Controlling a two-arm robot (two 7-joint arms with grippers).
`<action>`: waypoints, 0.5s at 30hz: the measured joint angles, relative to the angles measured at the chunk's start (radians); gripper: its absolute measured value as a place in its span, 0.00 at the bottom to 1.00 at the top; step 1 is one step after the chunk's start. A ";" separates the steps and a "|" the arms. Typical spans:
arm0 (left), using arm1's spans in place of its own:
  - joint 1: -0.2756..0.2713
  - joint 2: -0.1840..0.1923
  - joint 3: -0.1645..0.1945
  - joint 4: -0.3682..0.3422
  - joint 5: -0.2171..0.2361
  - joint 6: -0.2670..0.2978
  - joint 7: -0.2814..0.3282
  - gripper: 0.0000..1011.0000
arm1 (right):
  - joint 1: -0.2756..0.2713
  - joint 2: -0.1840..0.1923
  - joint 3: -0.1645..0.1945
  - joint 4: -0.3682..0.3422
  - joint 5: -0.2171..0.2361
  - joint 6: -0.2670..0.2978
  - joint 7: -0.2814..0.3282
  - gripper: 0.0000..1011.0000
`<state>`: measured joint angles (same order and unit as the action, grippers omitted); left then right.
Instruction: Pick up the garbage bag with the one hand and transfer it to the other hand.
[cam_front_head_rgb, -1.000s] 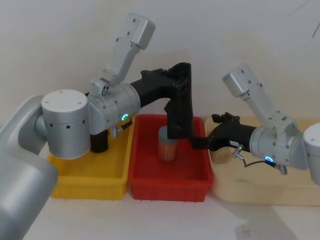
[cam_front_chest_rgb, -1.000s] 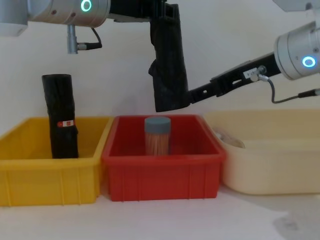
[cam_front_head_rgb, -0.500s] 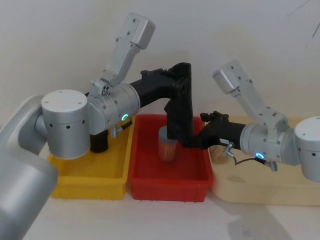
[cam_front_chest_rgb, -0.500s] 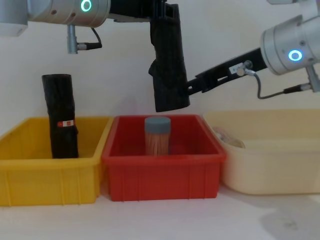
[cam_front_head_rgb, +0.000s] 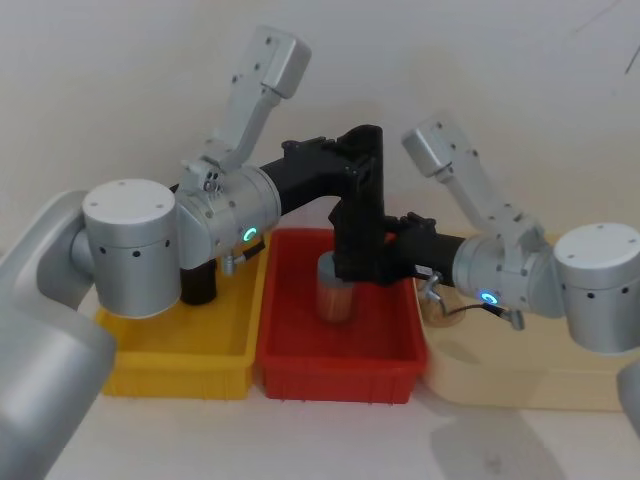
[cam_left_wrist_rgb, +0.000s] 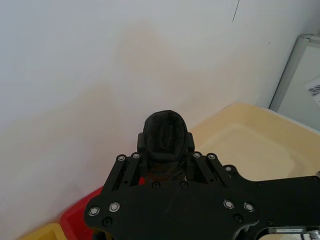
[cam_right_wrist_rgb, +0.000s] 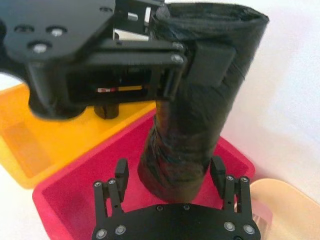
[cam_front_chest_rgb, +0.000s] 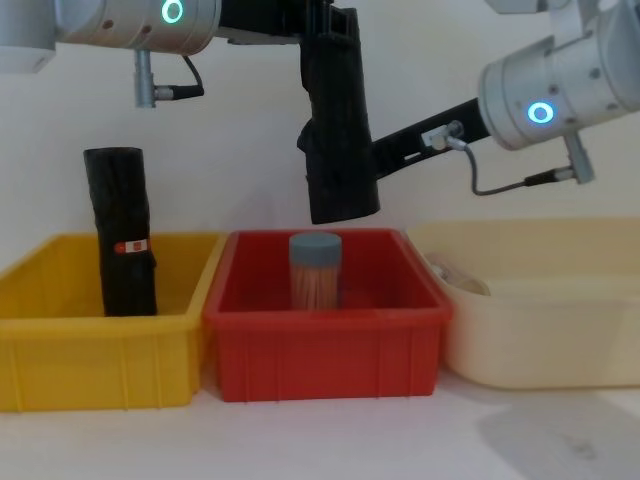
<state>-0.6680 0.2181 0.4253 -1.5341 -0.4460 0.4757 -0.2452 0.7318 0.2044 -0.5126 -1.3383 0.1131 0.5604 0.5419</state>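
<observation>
Right wrist view puts the black two-finger gripper of the blue-ringed right arm (cam_right_wrist_rgb: 170, 175) at the bottom centre of the frame, its jaws spread wide with one finger on either side of the lower part of the tall black glossy plastic garbage bag roll (cam_right_wrist_rgb: 192, 125); neither finger seems to press on the plastic yet. At the upper left of that frame the black two-finger gripper of the green-ringed left arm (cam_right_wrist_rgb: 170, 67) holds the roll clamped near its upper end.

In the chest view the roll (cam_front_chest_rgb: 338, 130) hangs upright at the upper centre, over the red plastic bin (cam_front_chest_rgb: 325, 345), above a grey-capped jar of pale sticks (cam_front_chest_rgb: 315, 270). A second black roll with a red-and-white label (cam_front_chest_rgb: 122, 235) stands in the yellow plastic bin (cam_front_chest_rgb: 95, 350) at the lower left, and a cream tray (cam_front_chest_rgb: 545, 320) sits at the lower right.

The risk is timing. If the left gripper lets go before the right one closes firmly, the roll would likely drop onto the jar. The glossy wrap looks slippery, so a weak or off-centre squeeze low down could let it tilt or slide. Closing while misaligned could shove it sideways.
</observation>
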 joint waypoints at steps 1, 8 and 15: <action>0.000 0.000 0.000 0.000 0.000 0.000 0.000 0.37 | 0.002 -0.004 -0.001 0.005 0.000 -0.001 -0.002 0.99; 0.000 0.000 0.000 0.000 0.000 0.000 0.000 0.37 | 0.021 -0.033 -0.006 0.043 0.005 -0.015 -0.019 0.99; 0.000 0.000 0.000 0.000 0.000 0.000 0.000 0.37 | 0.032 -0.049 -0.010 0.064 0.008 -0.022 -0.028 0.93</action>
<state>-0.6679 0.2182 0.4253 -1.5342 -0.4460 0.4757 -0.2452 0.7641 0.1550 -0.5223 -1.2743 0.1211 0.5383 0.5138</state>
